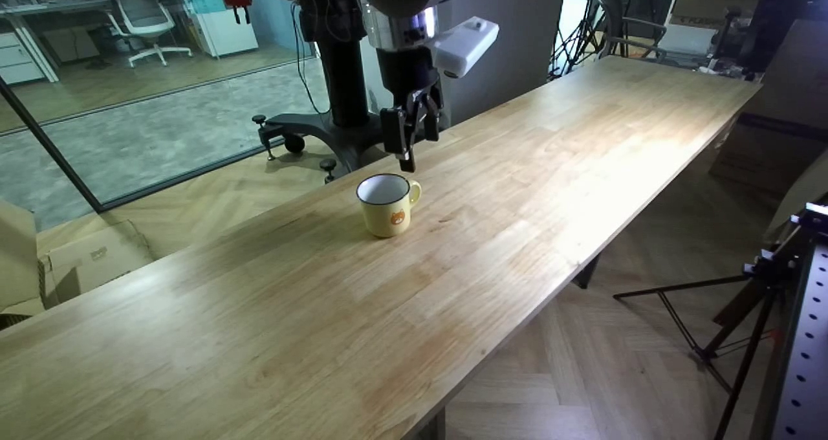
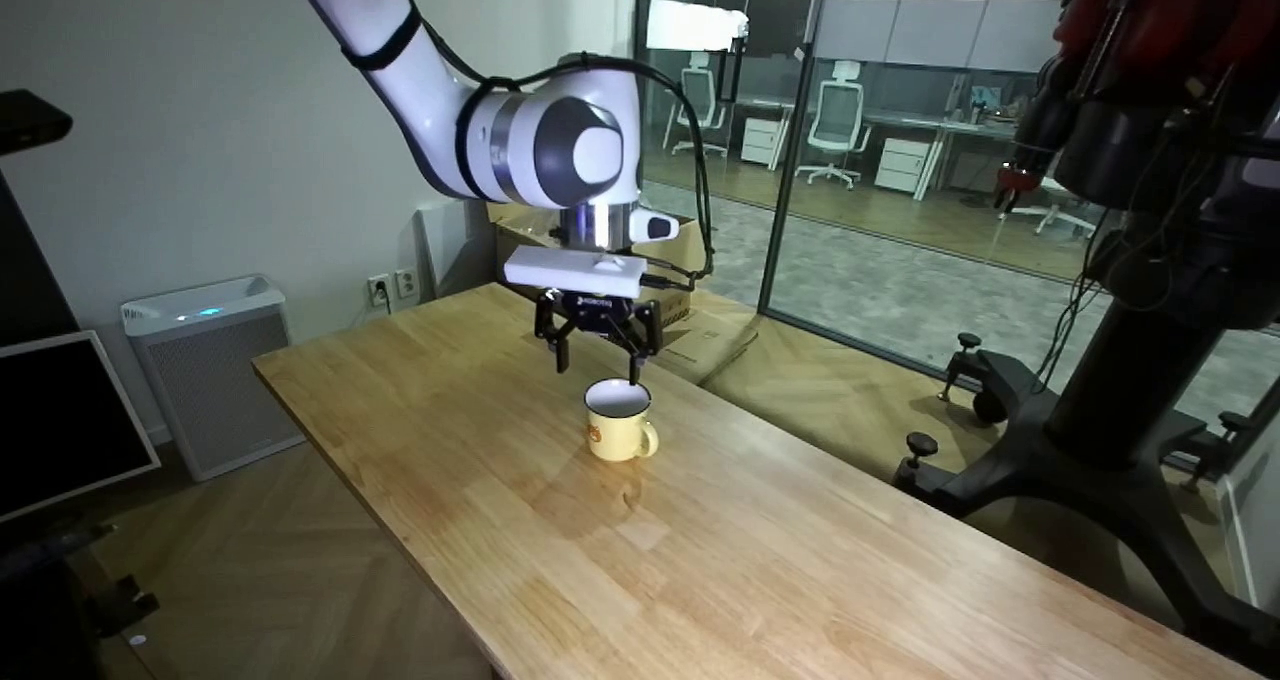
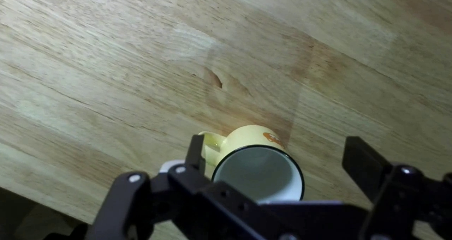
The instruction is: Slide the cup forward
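The cup (image 1: 386,219) is a pale yellow mug with a dark rim, pale interior and an orange animal print. It stands upright on the wooden table in both exterior views (image 2: 612,436), with its handle at the side. My gripper (image 2: 598,372) hangs above and beside the cup, fingertips pointing down well above rim height. In the wrist view the cup (image 3: 243,137) shows between the spread fingers (image 3: 275,143), nearer the left finger, which overlaps the handle. The gripper (image 1: 414,152) is open and holds nothing. No finger touches the rim. Part of the cup is hidden behind the gripper in the wrist view.
The long wooden table (image 1: 310,317) runs under the cup, its edge a short way behind the cup. A black wheeled stand (image 2: 1070,460) of another robot stands on the floor beside the table. Cardboard boxes (image 2: 690,345) lie past the table edge.
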Robot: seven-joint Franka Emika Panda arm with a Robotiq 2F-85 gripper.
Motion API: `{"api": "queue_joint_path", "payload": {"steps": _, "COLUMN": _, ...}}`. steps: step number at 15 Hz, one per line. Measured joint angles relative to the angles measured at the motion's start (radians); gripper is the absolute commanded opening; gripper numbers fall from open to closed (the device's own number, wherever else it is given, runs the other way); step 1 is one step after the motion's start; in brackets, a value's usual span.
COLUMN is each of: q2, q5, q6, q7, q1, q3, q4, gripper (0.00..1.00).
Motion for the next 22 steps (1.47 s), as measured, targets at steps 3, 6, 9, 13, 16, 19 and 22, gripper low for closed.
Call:
{"api": "queue_joint_path", "payload": {"steps": 3, "q2": 0.007, "q5": 0.000, "q6": -0.003, "q7": -0.007, "q1": 0.000, "q3": 0.000, "q4": 0.007, "gripper": 1.00}}
{"api": "queue_joint_path", "payload": {"steps": 6, "q2": 0.044, "q5": 0.000, "q6": 0.000, "q7": -0.018, "q1": -0.002, "q3": -0.001, "q4": 0.032, "gripper": 1.00}}
{"api": "queue_joint_path", "payload": {"steps": 9, "q2": 0.108, "q5": -0.001, "q6": 0.001, "q7": -0.056, "q1": -0.006, "q3": -0.001, "q4": 0.094, "gripper": 1.00}}
{"api": "queue_joint_path", "payload": {"steps": 13, "q2": 0.190, "q5": -0.008, "q6": -0.001, "q7": -0.107, "q1": -0.005, "q3": 0.001, "q4": 0.190, "gripper": 1.00}}
{"api": "queue_joint_path", "payload": {"steps": 16, "q2": 0.232, "q5": -0.013, "q6": -0.002, "q7": -0.128, "q1": -0.007, "q3": -0.004, "q4": 0.256, "gripper": 1.00}}
{"api": "queue_joint_path", "payload": {"steps": 19, "q2": 0.263, "q5": -0.015, "q6": -0.012, "q7": -0.151, "q1": -0.018, "q3": -0.009, "q4": 0.319, "gripper": 1.00}}
{"api": "queue_joint_path", "payload": {"steps": 22, "q2": 0.292, "q5": -0.015, "q6": -0.033, "q7": -0.170, "q1": -0.032, "q3": -0.010, "q4": 0.370, "gripper": 1.00}}
